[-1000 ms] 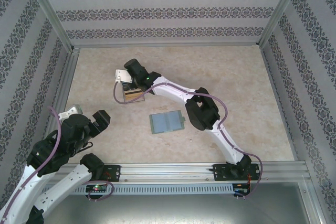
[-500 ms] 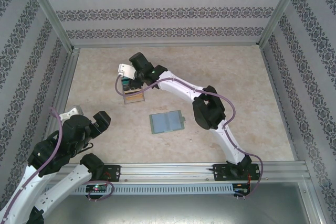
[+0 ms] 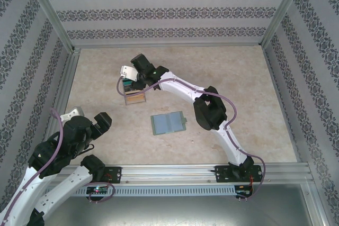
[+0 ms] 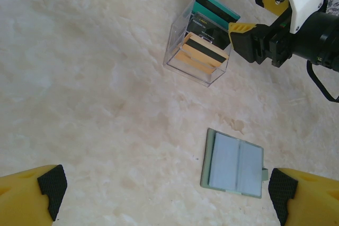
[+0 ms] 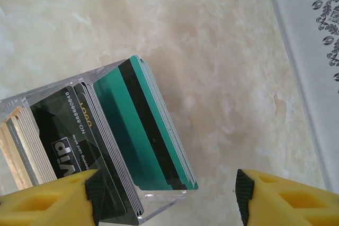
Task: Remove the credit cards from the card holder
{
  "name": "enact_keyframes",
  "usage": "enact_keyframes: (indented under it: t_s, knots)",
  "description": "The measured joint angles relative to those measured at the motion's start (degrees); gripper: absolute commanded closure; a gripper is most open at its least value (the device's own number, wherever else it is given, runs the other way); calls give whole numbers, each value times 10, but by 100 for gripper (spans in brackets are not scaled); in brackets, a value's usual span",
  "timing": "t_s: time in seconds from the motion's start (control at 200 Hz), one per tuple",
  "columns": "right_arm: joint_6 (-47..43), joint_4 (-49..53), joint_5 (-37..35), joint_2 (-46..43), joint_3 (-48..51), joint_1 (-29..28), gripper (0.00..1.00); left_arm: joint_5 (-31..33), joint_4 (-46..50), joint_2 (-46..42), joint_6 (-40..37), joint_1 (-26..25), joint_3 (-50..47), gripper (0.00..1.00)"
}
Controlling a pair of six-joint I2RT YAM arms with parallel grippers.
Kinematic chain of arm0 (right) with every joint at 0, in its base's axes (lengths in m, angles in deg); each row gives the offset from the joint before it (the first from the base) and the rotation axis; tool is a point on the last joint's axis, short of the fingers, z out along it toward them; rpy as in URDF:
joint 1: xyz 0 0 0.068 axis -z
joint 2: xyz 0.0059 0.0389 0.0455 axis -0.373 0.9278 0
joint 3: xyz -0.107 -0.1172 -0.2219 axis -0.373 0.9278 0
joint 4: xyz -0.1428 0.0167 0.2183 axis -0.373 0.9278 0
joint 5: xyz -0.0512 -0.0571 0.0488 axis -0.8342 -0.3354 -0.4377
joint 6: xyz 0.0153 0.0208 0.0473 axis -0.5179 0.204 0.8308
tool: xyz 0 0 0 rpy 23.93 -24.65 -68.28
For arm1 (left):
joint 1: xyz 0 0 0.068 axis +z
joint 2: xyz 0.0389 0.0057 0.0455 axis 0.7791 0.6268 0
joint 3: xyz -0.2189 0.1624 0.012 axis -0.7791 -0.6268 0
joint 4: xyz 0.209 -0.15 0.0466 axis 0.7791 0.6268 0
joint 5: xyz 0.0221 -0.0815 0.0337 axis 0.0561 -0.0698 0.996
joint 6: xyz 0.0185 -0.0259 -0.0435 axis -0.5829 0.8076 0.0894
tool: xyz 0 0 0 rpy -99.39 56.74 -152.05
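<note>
filling a clear acrylic box (image 4: pixel 183 70), glossy rectangular credit cards (image 4: pixel 204 51) lean together.

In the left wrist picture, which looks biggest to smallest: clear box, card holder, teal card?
1. Clear box: biggest.
2. Card holder: second.
3. Teal card: smallest, partly hidden inside the box.

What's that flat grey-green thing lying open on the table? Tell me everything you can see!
It is the card holder, a thin grey-green bifold case. It lies opened out flat, inside facing up, showing two pale greyish pockets side by side with a fold between them. A small tab sticks out from one outer edge. No card shows in the pockets. It rests near the middle of the pale marbled table, and nothing else touches it.
</note>
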Motion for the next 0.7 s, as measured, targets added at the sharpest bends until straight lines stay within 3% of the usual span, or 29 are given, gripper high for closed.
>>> enact_keyframes:
  t_s: [0.11, 0.255, 0.55, 0.699]
  knots:
    - [21, -3, 0, 0, 0, 2, 21, -2, -5, 0, -1, 0, -5, 0]
    - [75, -12, 2, -23, 24, 10, 2, -11, -19, 12, -11, 0, -10, 0]
    - [241, -48, 11, -218, 181, 53, 2, -72, -122, 95, -45, 0, -43, 0]
    - [352, -86, 21, -338, 325, 76, 2, -123, -191, 154, -54, 0, -70, 10]
